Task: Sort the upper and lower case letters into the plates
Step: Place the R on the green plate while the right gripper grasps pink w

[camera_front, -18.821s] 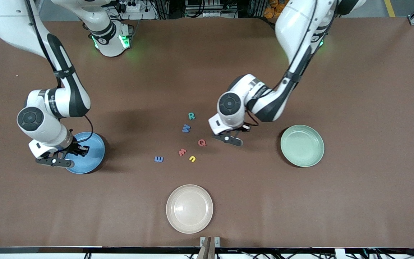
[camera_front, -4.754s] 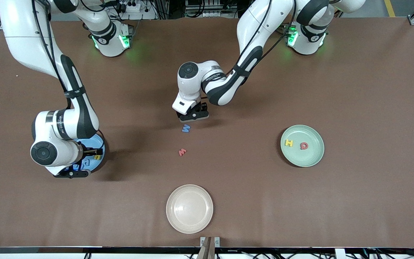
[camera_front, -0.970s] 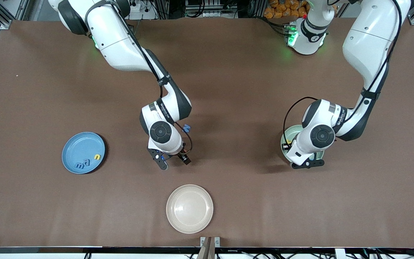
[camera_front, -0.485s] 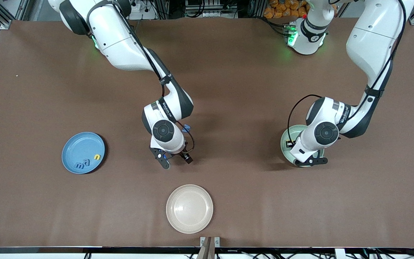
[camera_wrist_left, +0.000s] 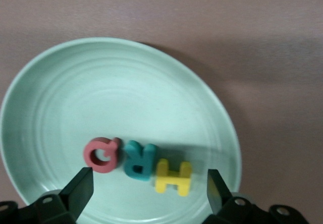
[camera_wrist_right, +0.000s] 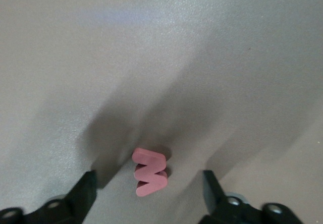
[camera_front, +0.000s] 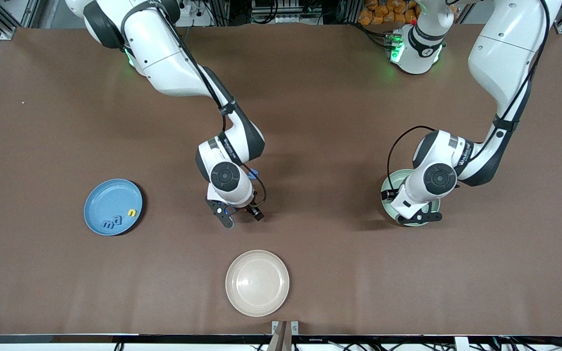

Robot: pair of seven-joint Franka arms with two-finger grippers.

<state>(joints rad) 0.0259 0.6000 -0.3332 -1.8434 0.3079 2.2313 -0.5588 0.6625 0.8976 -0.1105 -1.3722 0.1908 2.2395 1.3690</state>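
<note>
**Letters part-sorted on tabletop (camera_front: 310,97)**

Red Q (camera_wrist_left: 101,155), teal R (camera_wrist_left: 139,160), yellow H (camera_wrist_left: 172,177) on green plate (camera_wrist_left: 60,82) under left hand (camera_wrist_left: 146,191), fingers apart. Red letter (camera_wrist_right: 150,172) on tabletop centre under right hand (camera_wrist_right: 146,191), fingers apart. Three more on blue plate (camera_front: 100,195).

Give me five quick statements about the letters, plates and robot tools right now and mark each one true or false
1. The pale green plate holds three letters: a red Q, a teal R and a yellow H. True.
2. The left tool grips the yellow H. False: its fingers stand open over the green plate, holding nothing.
3. The red letter lies on the bare table between the open fingers of the right tool. True.
4. The cream plate holds two letters. False: it holds none.
5. The blue plate holds a yellow letter and blue letters. True.
</note>
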